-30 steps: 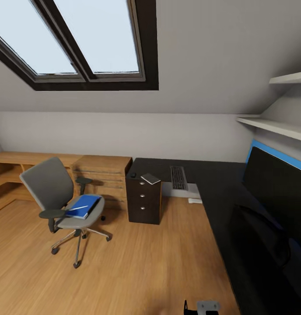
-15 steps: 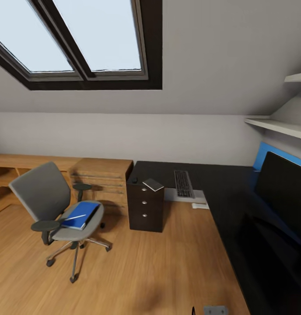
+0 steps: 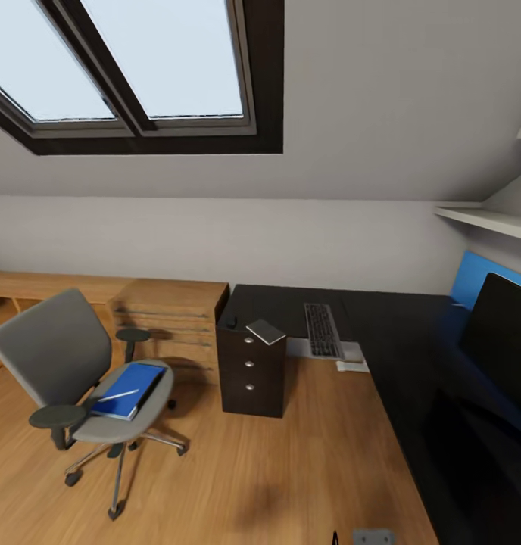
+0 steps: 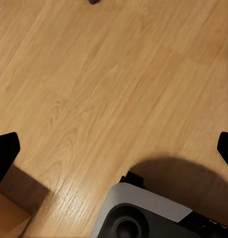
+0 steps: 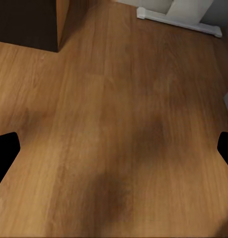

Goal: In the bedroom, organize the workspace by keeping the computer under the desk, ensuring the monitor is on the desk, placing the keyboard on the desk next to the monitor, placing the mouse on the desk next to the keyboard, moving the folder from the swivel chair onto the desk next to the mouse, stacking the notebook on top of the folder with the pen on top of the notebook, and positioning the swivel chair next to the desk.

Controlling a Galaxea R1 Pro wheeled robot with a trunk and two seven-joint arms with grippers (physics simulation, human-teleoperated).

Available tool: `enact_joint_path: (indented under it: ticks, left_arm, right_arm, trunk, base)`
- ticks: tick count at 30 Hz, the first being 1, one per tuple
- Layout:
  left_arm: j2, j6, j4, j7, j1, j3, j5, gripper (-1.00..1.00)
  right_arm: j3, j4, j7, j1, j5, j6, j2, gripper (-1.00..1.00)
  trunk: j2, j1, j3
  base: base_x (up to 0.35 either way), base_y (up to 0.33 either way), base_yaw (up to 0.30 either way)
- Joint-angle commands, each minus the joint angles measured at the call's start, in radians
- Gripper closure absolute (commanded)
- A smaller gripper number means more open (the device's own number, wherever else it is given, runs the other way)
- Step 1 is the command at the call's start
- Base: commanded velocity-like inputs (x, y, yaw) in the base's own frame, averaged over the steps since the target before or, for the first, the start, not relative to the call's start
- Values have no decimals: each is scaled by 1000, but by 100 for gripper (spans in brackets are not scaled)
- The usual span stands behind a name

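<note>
Cam: view has moved forward since prev frame; chair now nearer pic's left edge.
Folder (image 3: 129,389): on swivel chair (image 3: 63,363) seat, pen (image 3: 118,395) on top.
Notebook (image 3: 265,331): desk (image 3: 397,341) corner over drawers.
Keyboard (image 3: 322,330): desk's near edge.
Grippers: left (image 4: 114,148), right (image 5: 114,148) wide open, empty, over floor while driving.

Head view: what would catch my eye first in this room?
Probably the bright-blue folder lying on the seat of the grey swivel chair, with a slim white pen across it. Next, the glossy black desk at right, carrying a keyboard, with the monitor at the far right edge.
</note>
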Motion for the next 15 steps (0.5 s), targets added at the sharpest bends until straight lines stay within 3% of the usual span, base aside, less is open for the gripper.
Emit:
enact_joint_path:
  ticks: [1, 15]
  left_arm:
    - [0, -3, 0, 0, -1, 5, 0, -100]
    - [-3, -2, 0, 0, -1, 0, -2, -100]
  right_arm:
    - [9, 2, -3, -1, -6, -3, 1, -100]
    - [9, 2, -3, -1, -6, -3, 1, -100]
  trunk:
    - [-2, 1, -2]
    - [-2, 1, -2]
  base:
    - [322, 0, 0]
    - [322, 0, 0]
